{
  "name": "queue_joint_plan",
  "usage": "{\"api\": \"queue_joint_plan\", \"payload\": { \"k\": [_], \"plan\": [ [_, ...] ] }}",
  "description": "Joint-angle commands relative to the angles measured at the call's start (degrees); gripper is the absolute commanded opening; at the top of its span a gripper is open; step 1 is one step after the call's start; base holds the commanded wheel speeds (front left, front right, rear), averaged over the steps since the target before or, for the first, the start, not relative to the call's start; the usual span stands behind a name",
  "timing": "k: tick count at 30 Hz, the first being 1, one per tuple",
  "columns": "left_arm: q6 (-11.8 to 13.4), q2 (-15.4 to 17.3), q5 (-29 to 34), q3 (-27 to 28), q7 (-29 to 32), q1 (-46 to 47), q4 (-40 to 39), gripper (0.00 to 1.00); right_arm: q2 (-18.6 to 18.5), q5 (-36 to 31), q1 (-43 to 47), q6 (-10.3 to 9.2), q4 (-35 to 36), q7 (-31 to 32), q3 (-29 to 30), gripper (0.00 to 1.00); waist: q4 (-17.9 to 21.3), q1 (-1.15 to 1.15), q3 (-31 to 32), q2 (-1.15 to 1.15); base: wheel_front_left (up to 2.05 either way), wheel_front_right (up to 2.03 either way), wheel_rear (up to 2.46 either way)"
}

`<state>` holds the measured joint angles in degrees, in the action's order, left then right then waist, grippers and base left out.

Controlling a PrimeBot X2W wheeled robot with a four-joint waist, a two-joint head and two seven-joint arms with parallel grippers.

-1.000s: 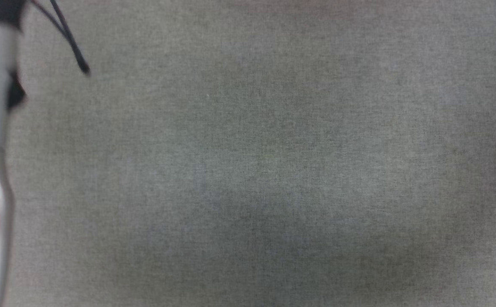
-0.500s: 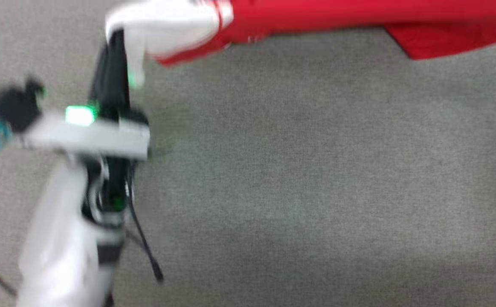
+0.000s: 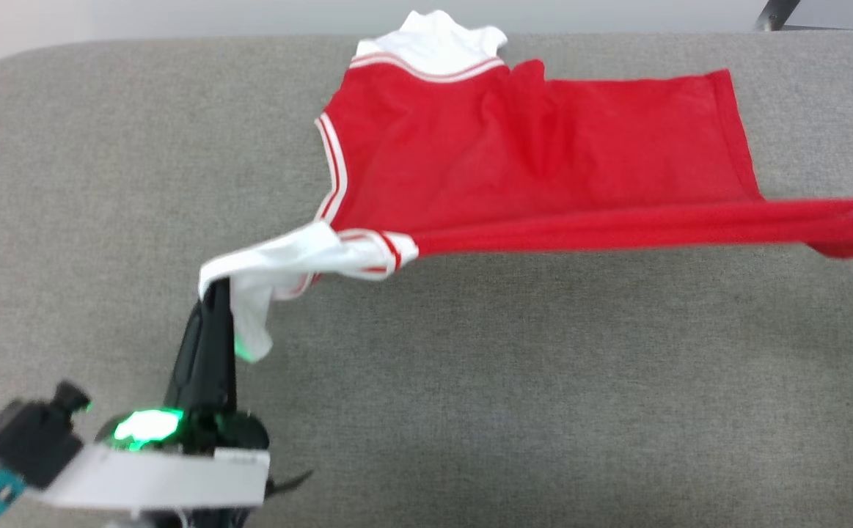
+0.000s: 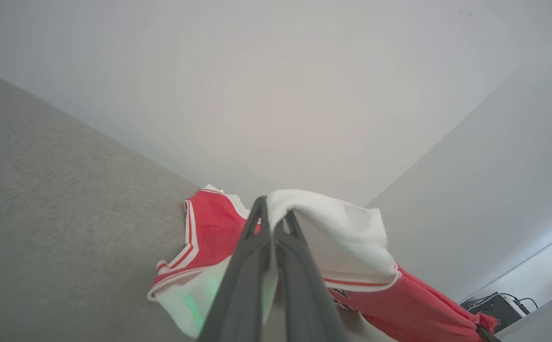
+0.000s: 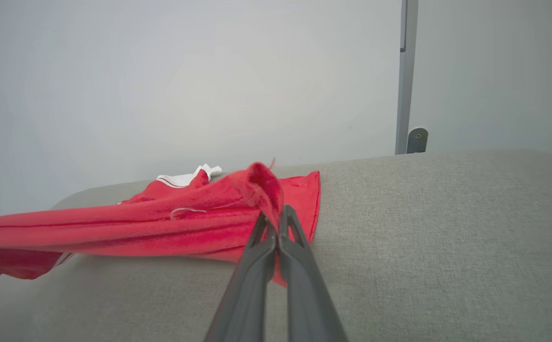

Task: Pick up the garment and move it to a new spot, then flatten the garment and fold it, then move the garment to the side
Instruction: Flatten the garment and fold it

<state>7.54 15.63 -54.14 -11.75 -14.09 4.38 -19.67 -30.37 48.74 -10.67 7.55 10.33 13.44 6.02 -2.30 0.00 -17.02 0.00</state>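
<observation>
The garment [image 3: 529,154], a red T-shirt with white sleeves and red-and-white striped trim, lies spread toward the far edge of the grey fabric surface [image 3: 543,381]. Its near edge is lifted and pulled taut from left to right. My left gripper [image 3: 215,287] is shut on the white sleeve [image 3: 287,260] at the lower left; in the left wrist view the sleeve [image 4: 337,228] drapes over the gripper [image 4: 272,213]. In the right wrist view my right gripper [image 5: 272,214] is shut on a bunched red fold of the garment [image 5: 200,213]. The printed design is mostly hidden.
A pale wall [image 5: 185,71] rises behind the surface's far edge. A grey metal post [image 5: 405,76] stands at the back right. Dark equipment with cables [image 4: 499,304] sits low in the left wrist view. Bare grey fabric stretches across the near half of the surface.
The head camera has swung upward, so the garment and the surface's far edge have come into view. The left gripper keeps its hold on the white sleeve.
</observation>
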Motion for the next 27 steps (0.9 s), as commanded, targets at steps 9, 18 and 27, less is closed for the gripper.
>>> {"api": "queue_joint_plan", "payload": {
  "k": [9,18,27],
  "plan": [
    [6.0,2.4,3.4,-0.1,1.5,-10.3,-13.9,0.00,4.9,-2.5,12.2,-0.17,13.4,6.0,11.1,0.00,0.3,0.00,-1.3,0.00,0.00,0.00,0.00],
    [4.9,4.8,5.1,-2.3,5.4,-5.4,-7.9,0.00,5.5,-4.4,7.3,-0.12,11.5,10.3,7.0,0.00,1.6,0.00,-3.9,0.00,0.00,0.00,0.00],
    [2.7,4.6,10.0,-7.0,7.0,7.0,6.1,0.00,5.4,-8.5,-0.6,-0.12,1.6,9.8,1.6,0.00,0.9,0.00,-7.4,0.00,0.00,0.00,0.00]
  ]
}}
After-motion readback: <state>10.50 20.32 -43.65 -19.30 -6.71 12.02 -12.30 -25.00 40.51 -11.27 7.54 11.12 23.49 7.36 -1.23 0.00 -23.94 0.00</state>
